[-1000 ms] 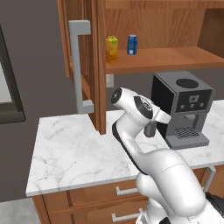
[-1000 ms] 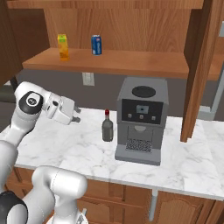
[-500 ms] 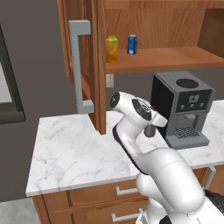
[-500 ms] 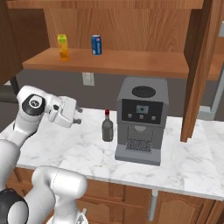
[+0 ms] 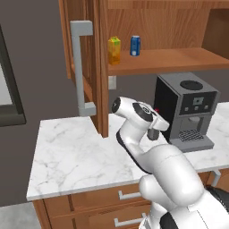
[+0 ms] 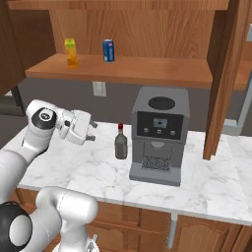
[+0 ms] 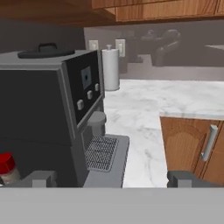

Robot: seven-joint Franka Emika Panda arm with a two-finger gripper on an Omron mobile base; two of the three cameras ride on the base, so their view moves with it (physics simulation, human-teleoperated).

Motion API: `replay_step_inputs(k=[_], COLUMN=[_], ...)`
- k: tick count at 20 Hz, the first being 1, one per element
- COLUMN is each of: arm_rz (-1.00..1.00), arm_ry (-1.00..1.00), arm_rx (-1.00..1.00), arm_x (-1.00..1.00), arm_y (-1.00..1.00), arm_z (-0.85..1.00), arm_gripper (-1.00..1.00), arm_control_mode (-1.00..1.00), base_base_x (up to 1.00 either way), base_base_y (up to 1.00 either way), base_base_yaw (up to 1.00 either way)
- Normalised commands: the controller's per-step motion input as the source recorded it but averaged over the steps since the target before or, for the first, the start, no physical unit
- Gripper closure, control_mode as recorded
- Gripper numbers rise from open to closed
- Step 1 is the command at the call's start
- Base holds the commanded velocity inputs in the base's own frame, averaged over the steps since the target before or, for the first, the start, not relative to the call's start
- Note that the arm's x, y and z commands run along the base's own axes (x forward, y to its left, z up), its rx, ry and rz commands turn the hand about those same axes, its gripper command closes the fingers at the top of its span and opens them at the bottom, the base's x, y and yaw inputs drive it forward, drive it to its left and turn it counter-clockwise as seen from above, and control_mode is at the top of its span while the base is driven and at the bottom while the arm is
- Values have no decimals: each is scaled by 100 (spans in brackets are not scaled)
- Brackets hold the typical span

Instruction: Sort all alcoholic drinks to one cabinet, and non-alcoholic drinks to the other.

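A squat grey bottle (image 6: 120, 143) with a red cap stands on the marble counter, close to the left side of the coffee machine (image 6: 160, 135). Its red cap (image 7: 5, 163) peeks in at the lower left of the hand view, and the cap (image 5: 156, 110) is just visible behind my hand in the left base view. My gripper (image 6: 91, 131) hovers open a short way left of the bottle, with nothing between its fingers. On the open cabinet shelf above stand a yellow-orange juice carton (image 5: 114, 50) and a blue soda can (image 5: 135, 45), also seen as carton (image 6: 71, 52) and can (image 6: 108, 50).
The open cabinet door (image 5: 91, 67) with its grey handle hangs over the counter's left part. Another open door (image 6: 229, 74) hangs right of the coffee machine (image 5: 188, 107). A paper towel roll (image 7: 110, 68) stands far back. Bare marble (image 5: 71, 152) stretches to the left.
The arm's wrist has sunk a little and drifted slightly toward the bottle. The gripper has stayed open and the drinks have not moved.
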Motion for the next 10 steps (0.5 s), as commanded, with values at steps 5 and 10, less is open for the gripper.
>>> replay_step_inputs(k=[5,10], arm_rz=[-7,-6], arm_ry=[0,0], arm_rx=[-4,-3], arm_x=[17,19], arm_y=[-8,-4], arm_z=[-5,-2], arm_gripper=[-100,-100], arm_control_mode=[-100,-100], base_base_x=[0,0], base_base_y=[0,0], base_base_yaw=[0,0])
